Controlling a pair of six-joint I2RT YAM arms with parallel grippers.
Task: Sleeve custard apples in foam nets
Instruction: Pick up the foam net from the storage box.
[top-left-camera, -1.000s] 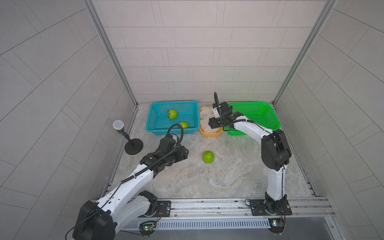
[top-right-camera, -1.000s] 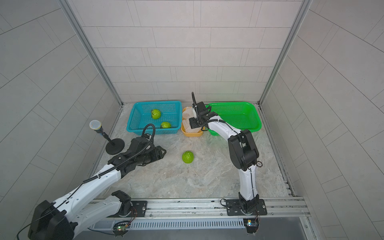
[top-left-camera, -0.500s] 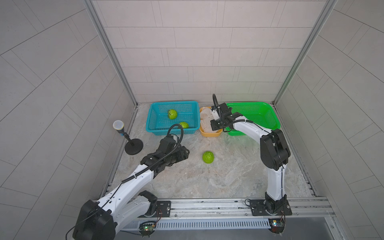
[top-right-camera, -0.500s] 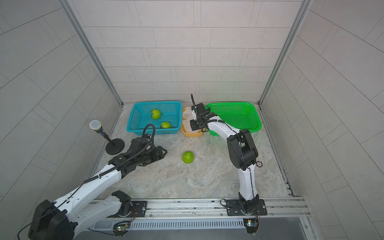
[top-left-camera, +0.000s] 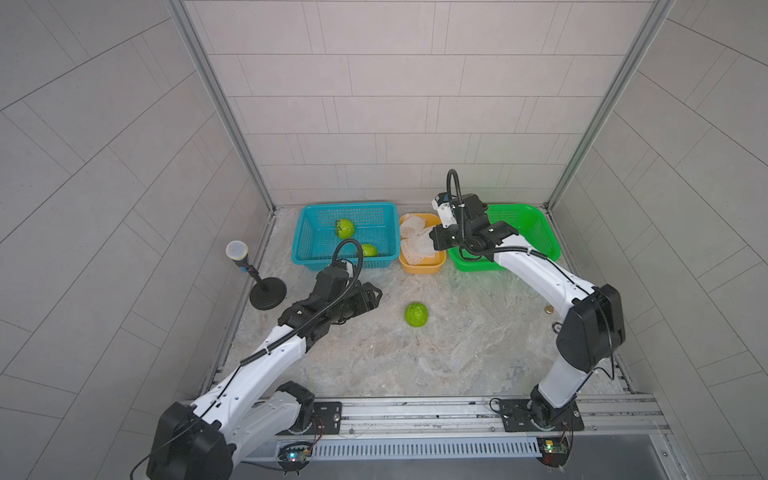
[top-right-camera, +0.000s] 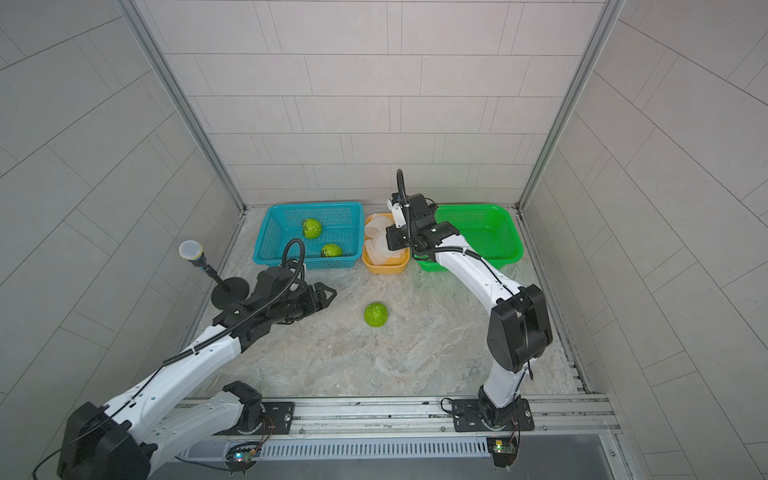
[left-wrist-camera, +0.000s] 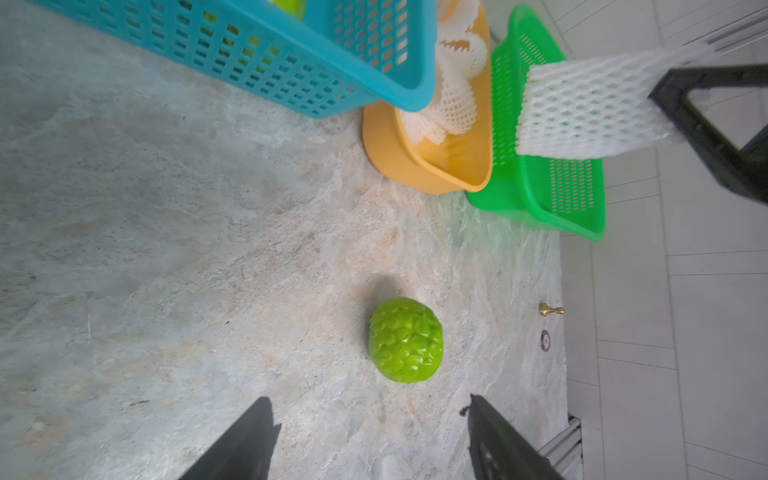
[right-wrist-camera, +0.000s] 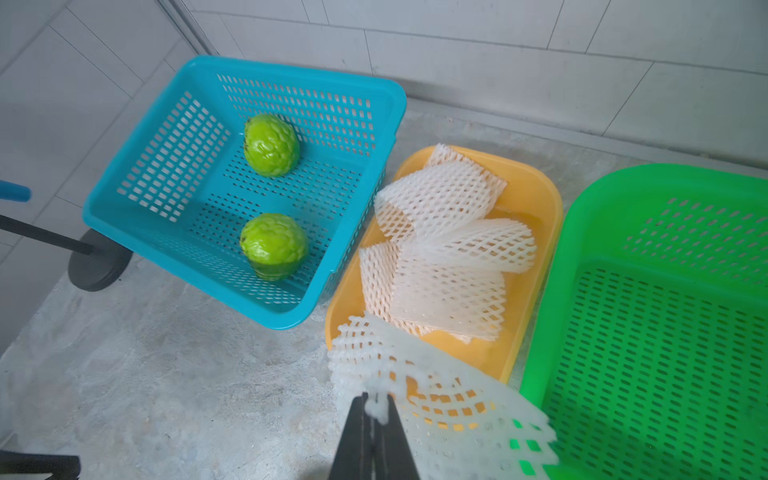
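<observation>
Reader: Hands first. What does each one hold?

Arm: My right gripper (right-wrist-camera: 376, 409) is pinched tight on one edge of a foam net (right-wrist-camera: 436, 399), which hangs in the air over the near end of the yellow tray (right-wrist-camera: 540, 216). The spare nets (right-wrist-camera: 449, 257) lie stacked in that tray. My left gripper (left-wrist-camera: 370, 415) stands wide and empty, aimed at the loose custard apple (left-wrist-camera: 405, 338) but not touching it. That fruit sits on the stone-patterned tabletop (top-left-camera: 415, 365), near the middle of both top views. Two more custard apples (right-wrist-camera: 271, 145) rest in the blue basket (right-wrist-camera: 166, 166), mid-frame by the back wall.

Reader: How will these handle?

Arm: The net looks featherlight, soft and stretchy. It droops from a one-edge pinch, so I judge its mouth needs spreading from opposite rims. The fruit looks firm, round, bumpy and glossy, and is likely to roll. I would grasp it gently across its widest girth.
</observation>
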